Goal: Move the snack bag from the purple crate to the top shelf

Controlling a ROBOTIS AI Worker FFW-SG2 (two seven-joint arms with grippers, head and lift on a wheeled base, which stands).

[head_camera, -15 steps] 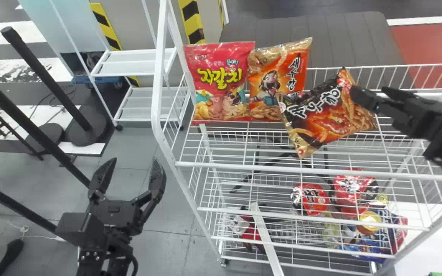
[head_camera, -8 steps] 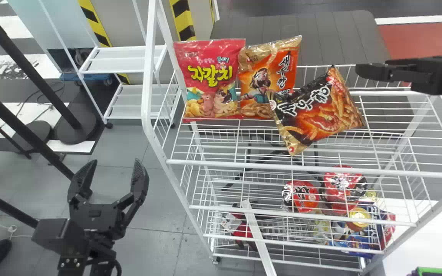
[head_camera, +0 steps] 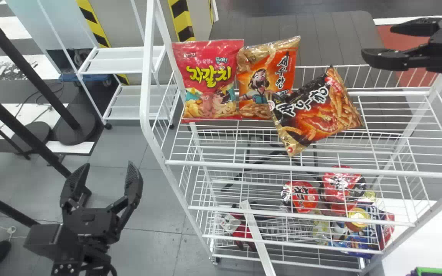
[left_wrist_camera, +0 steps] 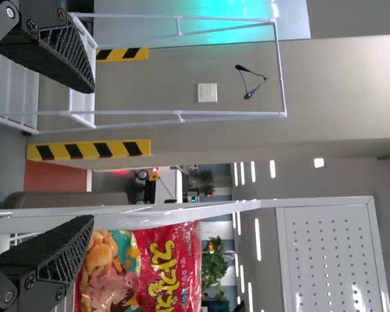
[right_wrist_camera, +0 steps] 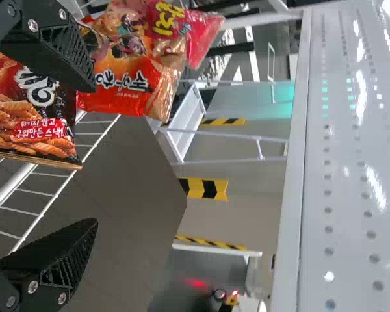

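The black and orange snack bag (head_camera: pixel 317 111) lies tilted on the white rack's top shelf (head_camera: pixel 393 115), its lower corner toward the front rail. My right gripper (head_camera: pixel 382 42) is open at the upper right of the head view, clear of that bag. In the right wrist view the gripper (right_wrist_camera: pixel 91 156) has its fingers apart, with the black bag (right_wrist_camera: pixel 32 117) beyond one of them. My left gripper (head_camera: pixel 104 178) stands open left of the rack; the left wrist view also shows the gripper (left_wrist_camera: pixel 91 153) open. A green-edged purple crate (head_camera: pixel 437 272) peeks in at the bottom right.
A pink snack bag (head_camera: pixel 209 80) and an orange snack bag (head_camera: pixel 269 78) stand side by side at the shelf's left. Red packages (head_camera: pixel 301 196) and other goods lie on lower shelves. The rack's front rail (head_camera: pixel 313 168) and left post (head_camera: pixel 148 76) border the shelf. Black poles (head_camera: pixel 33 76) stand farther left.
The right gripper has drawn back from the black bag toward the upper right and now stands wide. The head view has shifted slightly; the bags stay put on the shelf.
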